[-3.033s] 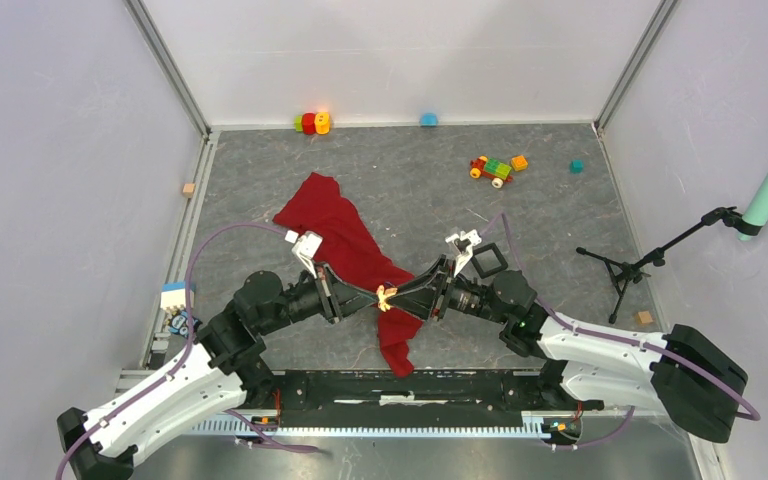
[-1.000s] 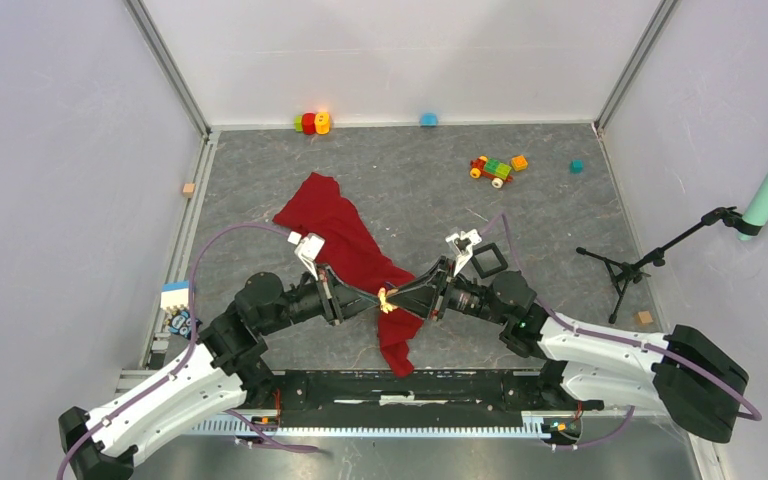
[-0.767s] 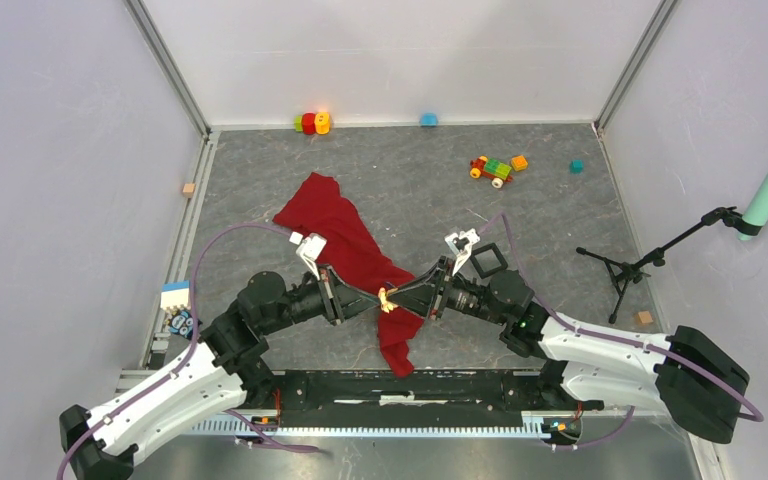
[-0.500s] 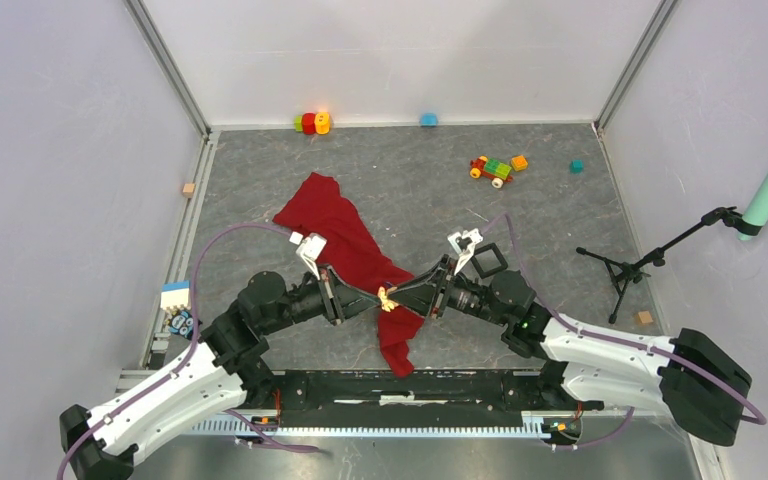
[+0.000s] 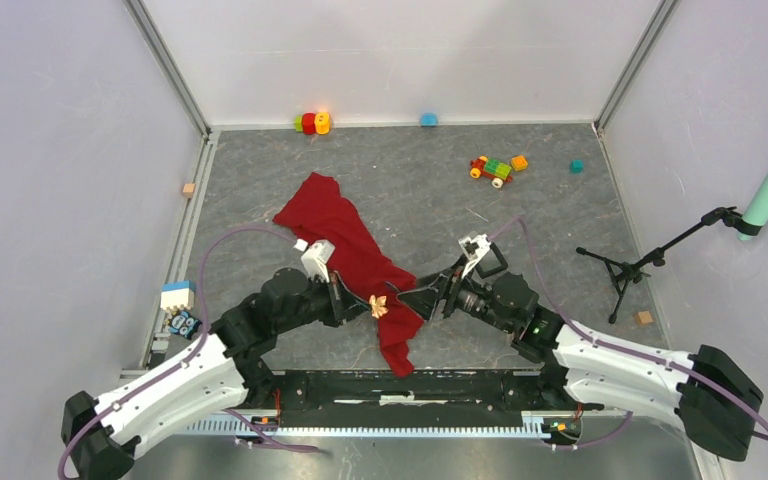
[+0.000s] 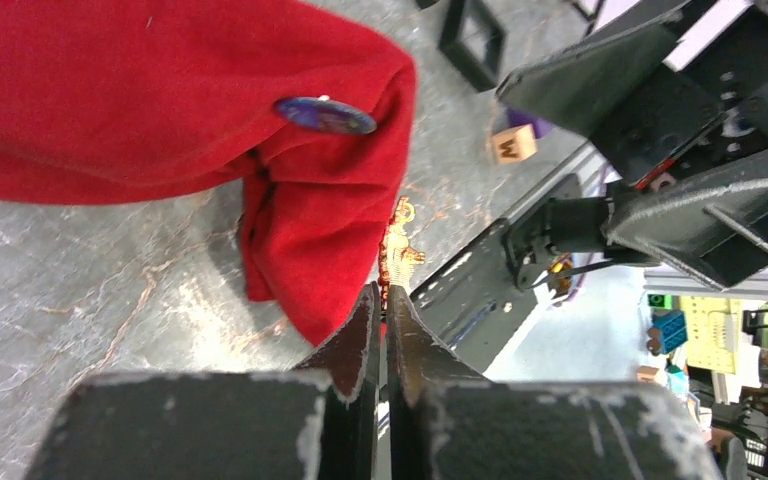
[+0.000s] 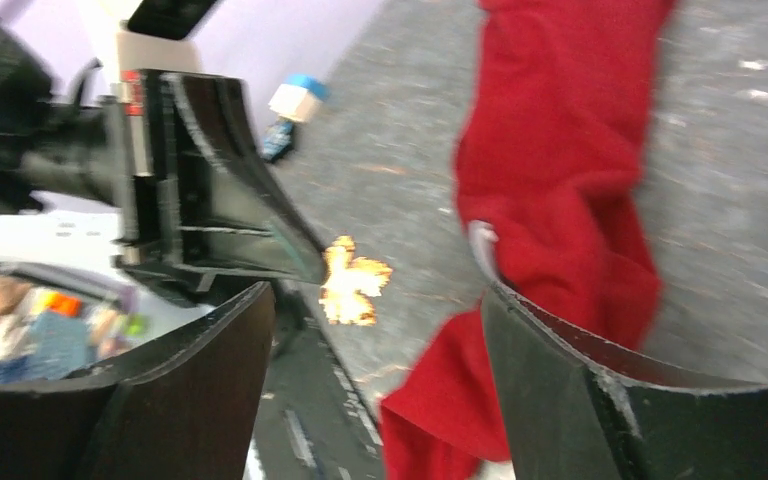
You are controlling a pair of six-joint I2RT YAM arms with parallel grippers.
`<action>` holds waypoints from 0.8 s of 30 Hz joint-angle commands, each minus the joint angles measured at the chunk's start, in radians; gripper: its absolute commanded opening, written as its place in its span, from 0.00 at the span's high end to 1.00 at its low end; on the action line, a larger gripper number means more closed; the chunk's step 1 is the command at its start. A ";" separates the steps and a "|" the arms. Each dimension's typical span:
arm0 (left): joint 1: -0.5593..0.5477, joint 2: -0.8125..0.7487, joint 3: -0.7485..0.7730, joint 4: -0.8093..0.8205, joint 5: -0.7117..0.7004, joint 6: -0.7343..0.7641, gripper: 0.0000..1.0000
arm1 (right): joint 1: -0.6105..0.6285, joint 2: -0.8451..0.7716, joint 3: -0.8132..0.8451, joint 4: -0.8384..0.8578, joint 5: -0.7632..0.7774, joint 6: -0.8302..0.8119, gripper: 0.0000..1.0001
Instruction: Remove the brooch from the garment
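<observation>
The left gripper [image 6: 382, 298] is pinched tight on the small golden brooch [image 6: 398, 252], which sticks out from its fingertips just beside the near, folded end of the deep-red garment [image 5: 343, 238]. In the blurred right wrist view the brooch seems to stand clear of the cloth, though I cannot be certain. The right gripper [image 7: 370, 300] is spread wide and holds nothing, close to that same fold, where a dark bluish disc [image 6: 326, 115] is in the air above the garment near the brooch.

garment [image 6: 140, 110] cut off at top edge, brooch [image 7: 352, 282] blurred
</observation>
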 commanded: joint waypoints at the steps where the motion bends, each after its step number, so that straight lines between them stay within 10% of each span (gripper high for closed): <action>1: -0.008 0.106 0.069 0.018 0.019 0.060 0.98 | -0.028 -0.054 0.106 -0.386 0.229 -0.144 0.16; 10: -0.235 0.515 0.274 0.043 -0.069 0.172 0.98 | -0.414 -0.104 0.251 -0.855 0.312 -0.385 0.02; 15: -0.276 0.731 0.369 0.050 -0.118 0.227 0.98 | -0.670 -0.005 0.259 -0.798 0.042 -0.440 0.02; 24: 0.135 0.836 0.350 -0.031 -0.202 0.226 0.98 | -0.891 0.162 0.269 -0.739 -0.115 -0.457 0.02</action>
